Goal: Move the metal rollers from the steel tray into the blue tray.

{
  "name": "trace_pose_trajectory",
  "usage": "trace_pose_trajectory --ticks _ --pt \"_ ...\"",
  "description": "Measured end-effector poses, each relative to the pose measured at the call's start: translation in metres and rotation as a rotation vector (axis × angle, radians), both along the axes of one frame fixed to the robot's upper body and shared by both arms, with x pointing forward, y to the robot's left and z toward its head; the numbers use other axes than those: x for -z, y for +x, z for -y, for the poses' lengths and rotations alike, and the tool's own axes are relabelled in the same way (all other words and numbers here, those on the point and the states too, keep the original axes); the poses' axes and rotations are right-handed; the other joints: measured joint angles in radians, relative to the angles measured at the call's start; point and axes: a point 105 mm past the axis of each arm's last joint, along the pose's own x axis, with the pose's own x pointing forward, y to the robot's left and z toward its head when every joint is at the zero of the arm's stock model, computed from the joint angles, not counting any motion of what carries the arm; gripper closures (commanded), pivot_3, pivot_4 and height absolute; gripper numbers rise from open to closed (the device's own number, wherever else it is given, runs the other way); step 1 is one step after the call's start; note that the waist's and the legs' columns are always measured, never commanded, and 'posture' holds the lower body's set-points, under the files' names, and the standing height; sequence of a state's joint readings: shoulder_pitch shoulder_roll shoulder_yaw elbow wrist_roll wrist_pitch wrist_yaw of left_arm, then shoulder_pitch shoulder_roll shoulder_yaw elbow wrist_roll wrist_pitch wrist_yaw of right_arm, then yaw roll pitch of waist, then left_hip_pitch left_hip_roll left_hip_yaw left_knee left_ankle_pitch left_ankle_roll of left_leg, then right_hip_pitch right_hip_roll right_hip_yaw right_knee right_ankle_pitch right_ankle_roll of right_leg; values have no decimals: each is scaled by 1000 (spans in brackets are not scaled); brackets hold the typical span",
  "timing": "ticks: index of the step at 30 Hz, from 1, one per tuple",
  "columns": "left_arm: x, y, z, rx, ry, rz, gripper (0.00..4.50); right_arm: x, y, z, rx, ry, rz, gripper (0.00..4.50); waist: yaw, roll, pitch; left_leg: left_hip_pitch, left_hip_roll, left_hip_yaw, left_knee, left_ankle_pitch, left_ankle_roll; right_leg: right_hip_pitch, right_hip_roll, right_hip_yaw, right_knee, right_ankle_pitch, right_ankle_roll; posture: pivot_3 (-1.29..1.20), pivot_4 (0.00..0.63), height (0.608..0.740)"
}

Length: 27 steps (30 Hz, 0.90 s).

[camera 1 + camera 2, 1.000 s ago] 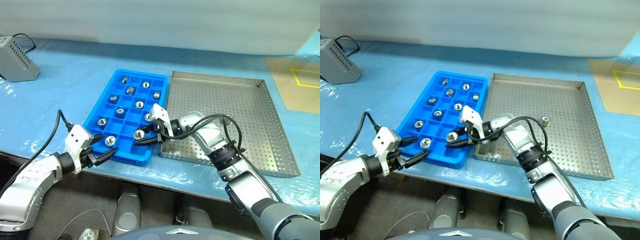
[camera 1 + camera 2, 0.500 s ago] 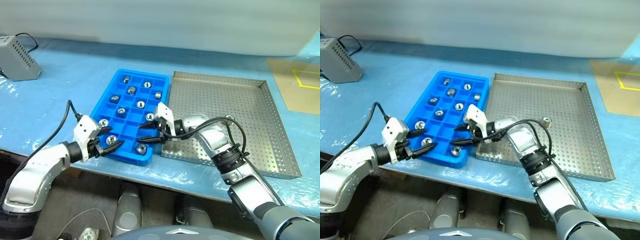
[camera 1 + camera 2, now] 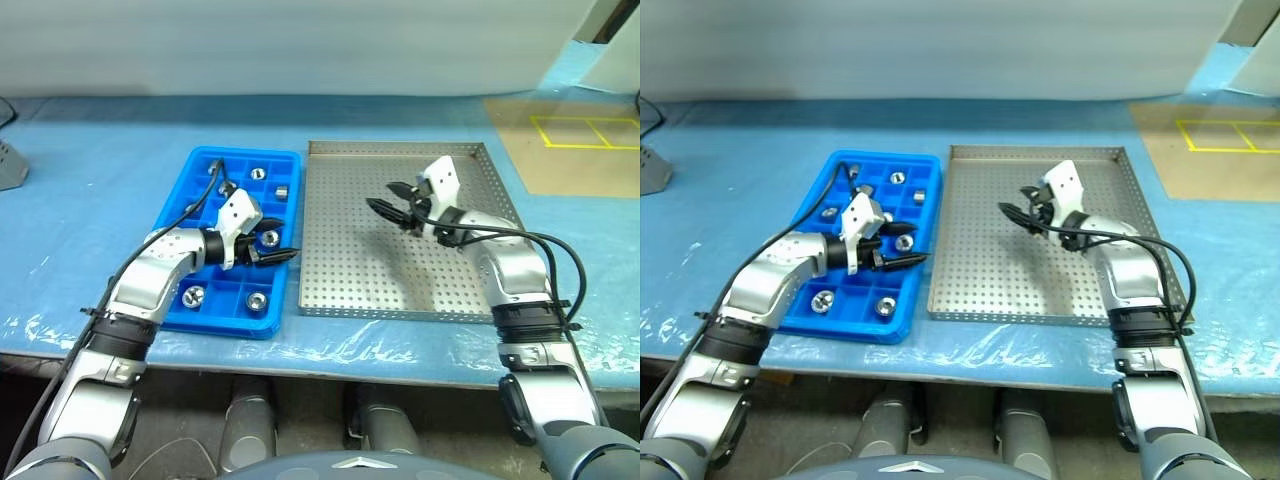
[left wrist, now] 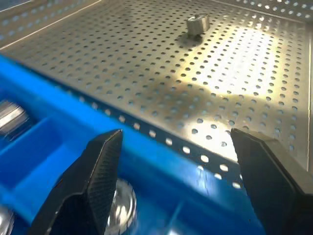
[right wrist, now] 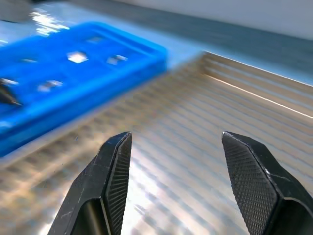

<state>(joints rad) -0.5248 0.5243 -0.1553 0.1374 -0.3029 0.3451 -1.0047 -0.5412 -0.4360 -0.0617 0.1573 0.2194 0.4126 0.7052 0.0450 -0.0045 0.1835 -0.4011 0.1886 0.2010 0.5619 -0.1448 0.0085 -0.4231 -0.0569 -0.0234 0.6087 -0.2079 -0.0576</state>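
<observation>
The blue tray (image 3: 226, 327) lies left of the steel tray (image 3: 345, 270) and holds several metal rollers (image 3: 256, 299) in its compartments. One roller (image 4: 197, 23) stands on the steel tray's perforated floor in the left wrist view. My left gripper (image 3: 281, 243) hovers open over the blue tray's right side, pointing toward the steel tray, with nothing between its fingers (image 4: 105, 166). My right gripper (image 3: 381, 194) is open and empty above the middle of the steel tray, pointing left toward the blue tray (image 5: 73, 73).
A grey box (image 3: 6, 164) sits at the far left edge of the blue-covered table. A tan board with yellow tape lines (image 3: 565, 145) lies at the back right. The table's front edge runs just below both trays.
The camera view has shifted. My right gripper opened, left a roller in the blue tray's near row and swung right over the steel tray. My left gripper moved from the blue tray's near-left corner to over its right side.
</observation>
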Motion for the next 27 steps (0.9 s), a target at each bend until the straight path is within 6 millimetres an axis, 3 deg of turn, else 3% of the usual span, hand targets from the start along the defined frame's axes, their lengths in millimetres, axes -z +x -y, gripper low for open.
trace_pose_trajectory --ticks 6,16,22,25,27 --pt "0 3 11 51 -11 5 778 11 5 17 114 2 26 1526 -34 0 0 0 0 0 1 -1 2 0 0 0 0 0 -1 -224 150 740" --pt "3 1 10 56 -5 -7 778 65 18 37 258 -16 -93 1526 -30 0 0 -1 0 1 4 -4 7 1 0 0 0 0 -1 -185 150 740" --pt "3 1 8 41 -3 -3 778 68 21 34 247 -29 -85 1526 -30 0 0 0 1 1 4 -4 7 1 0 0 1 0 -1 -166 150 740" --pt "3 1 8 34 -3 0 778 70 22 33 239 -30 -89 2101 -29 0 0 0 0 1 5 -4 8 1 0 0 1 1 -1 -162 150 740" --pt "4 -1 8 32 -3 3 778 70 24 33 245 -42 -83 2716 -29 0 0 0 1 1 5 -4 8 2 0 0 1 1 -1 -159 150 740"
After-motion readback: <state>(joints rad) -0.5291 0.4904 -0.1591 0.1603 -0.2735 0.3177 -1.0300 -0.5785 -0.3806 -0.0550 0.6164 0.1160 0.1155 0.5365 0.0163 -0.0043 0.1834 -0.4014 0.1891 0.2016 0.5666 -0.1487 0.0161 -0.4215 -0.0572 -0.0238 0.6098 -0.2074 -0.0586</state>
